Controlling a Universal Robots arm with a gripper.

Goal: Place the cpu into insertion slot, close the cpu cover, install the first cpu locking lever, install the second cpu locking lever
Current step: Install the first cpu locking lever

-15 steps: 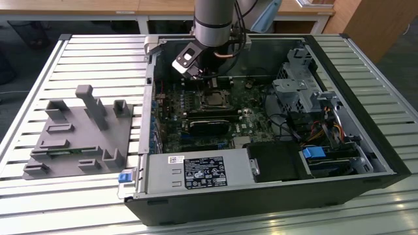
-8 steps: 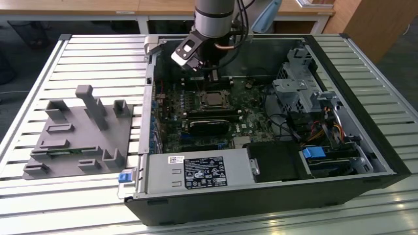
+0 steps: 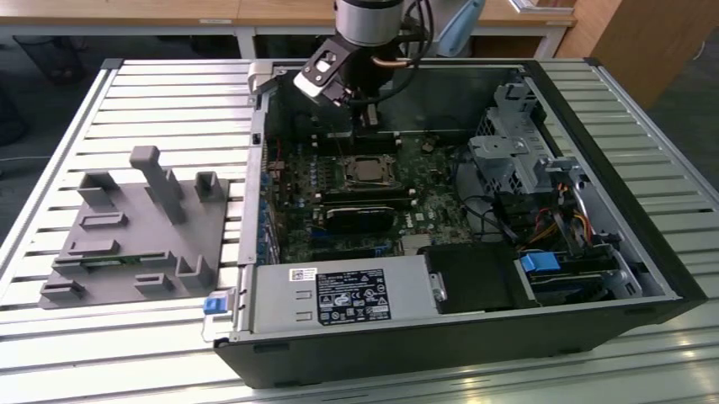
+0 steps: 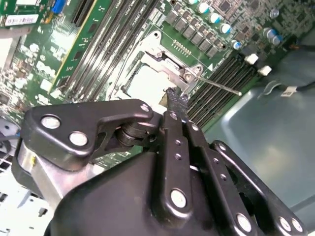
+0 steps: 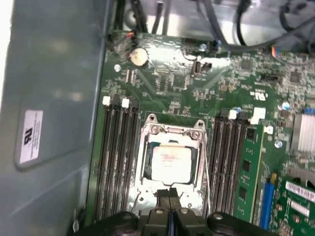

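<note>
**Pincer (image 5: 169, 195) pinched together, empty**

The pincer is resting with its black fingertips together, gripping nothing, at the near edge of the silver cpu cover (image 5: 171, 129). Just beyond the tips, the silvery-tan cpu (image 5: 170, 163) is lying in the insertion slot (image 5: 147, 167), inside the cover's window. Long black memory slots (image 5: 118, 157) are crowding both sides.

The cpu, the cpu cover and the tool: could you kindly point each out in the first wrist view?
cpu (image 5: 169, 163), first wrist view, middle of its silvery top.
cpu cover (image 5: 170, 133), first wrist view, bar of the metal frame beside the cpu.
tool (image 5: 169, 194), first wrist view, between its fingertips.
</note>
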